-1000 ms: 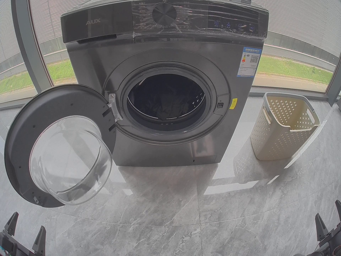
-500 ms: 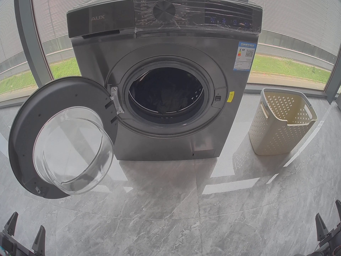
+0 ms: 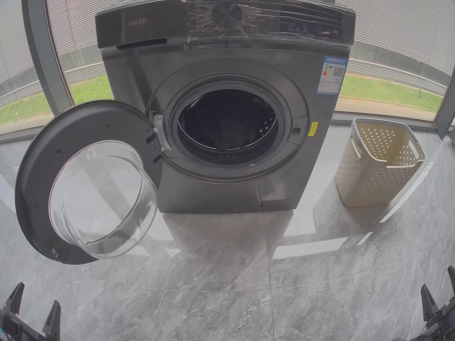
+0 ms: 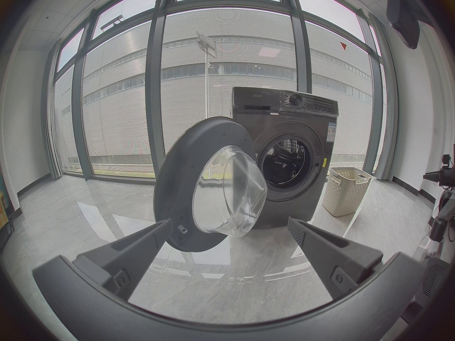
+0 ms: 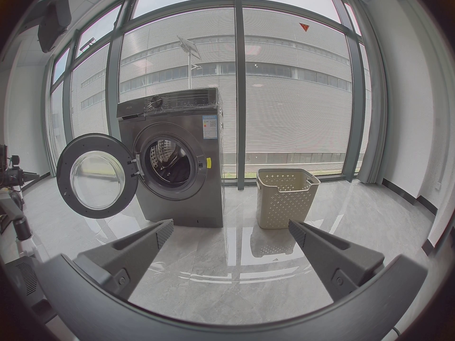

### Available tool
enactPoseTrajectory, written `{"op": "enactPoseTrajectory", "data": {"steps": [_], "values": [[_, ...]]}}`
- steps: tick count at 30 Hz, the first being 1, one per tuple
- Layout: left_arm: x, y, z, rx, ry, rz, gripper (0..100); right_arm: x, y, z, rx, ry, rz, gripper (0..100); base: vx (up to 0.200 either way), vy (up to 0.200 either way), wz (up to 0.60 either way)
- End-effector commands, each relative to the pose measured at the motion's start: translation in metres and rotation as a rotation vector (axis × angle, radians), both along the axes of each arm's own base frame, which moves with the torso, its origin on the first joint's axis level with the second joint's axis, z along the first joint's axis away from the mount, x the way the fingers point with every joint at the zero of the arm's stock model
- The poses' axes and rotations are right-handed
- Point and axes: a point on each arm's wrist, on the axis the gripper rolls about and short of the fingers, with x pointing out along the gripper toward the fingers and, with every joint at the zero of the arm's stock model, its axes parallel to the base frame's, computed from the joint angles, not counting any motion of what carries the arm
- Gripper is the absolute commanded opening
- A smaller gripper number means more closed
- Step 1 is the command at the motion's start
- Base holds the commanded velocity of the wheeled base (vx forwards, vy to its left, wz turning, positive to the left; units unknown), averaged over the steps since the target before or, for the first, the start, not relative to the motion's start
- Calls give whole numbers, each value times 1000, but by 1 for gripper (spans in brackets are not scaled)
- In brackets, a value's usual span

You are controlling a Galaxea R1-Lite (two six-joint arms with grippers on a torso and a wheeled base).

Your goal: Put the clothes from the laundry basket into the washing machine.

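The left pincer (image 3: 35, 304) and right pincer (image 3: 438, 287) hang low at the robot's 2 sides, pointing forward, both with jaws spread wide.

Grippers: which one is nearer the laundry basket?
The right gripper: the laundry basket stands ahead of it; the left gripper faces the open washer door.

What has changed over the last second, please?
Only the whole robot moved: the whole head view shifted, the washing machine now looking slightly farther off. Nothing was grasped or released. The door stays open, the basket beside the machine, the left gripper and right gripper low, jaws open.
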Motion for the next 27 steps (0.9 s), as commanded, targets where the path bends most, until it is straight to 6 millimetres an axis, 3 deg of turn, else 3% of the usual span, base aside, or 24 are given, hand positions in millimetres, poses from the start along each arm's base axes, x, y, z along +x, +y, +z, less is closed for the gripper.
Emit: {"op": "enactPoseTrajectory", "data": {"steps": [1,14,27], "values": [[0,0,-5,-4,6,2,100,1,0,-5,-2,17,0,100,0,200,0],[0,0,-5,-2,6,2,100,1,0,-5,0,17,-1,100,0,200,0],[0,0,-5,-7,2,14,100,1,0,-5,-2,17,0,100,0,0,0]]}}
